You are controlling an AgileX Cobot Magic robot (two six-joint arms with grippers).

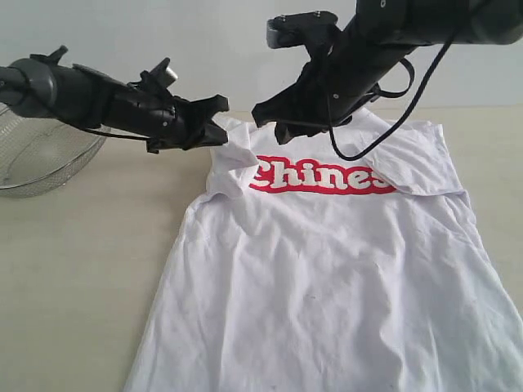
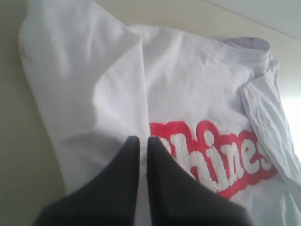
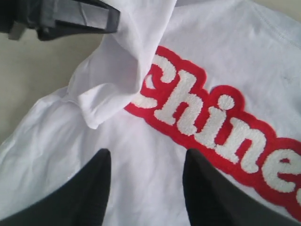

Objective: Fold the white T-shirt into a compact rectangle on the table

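White T-shirt [image 1: 327, 278] spreads on table [image 1: 82, 269], mesh bowl [image 1: 33, 163] alongside; left hand [image 2: 143, 141] together, right hand [image 3: 146, 157] apart.

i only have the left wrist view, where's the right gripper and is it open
Observer: The right gripper is open. It hovers over the chest of the white T-shirt, at the start of the red lettering band.
Operator: anything else on the table i can't see
Observer: A wire-mesh metal bowl stands on the table, to the left of the shirt in the exterior view.
Operator: lower half folded yet
Observer: No. Below the lettering the shirt's body lies spread out flat and runs out of the exterior view at the bottom.
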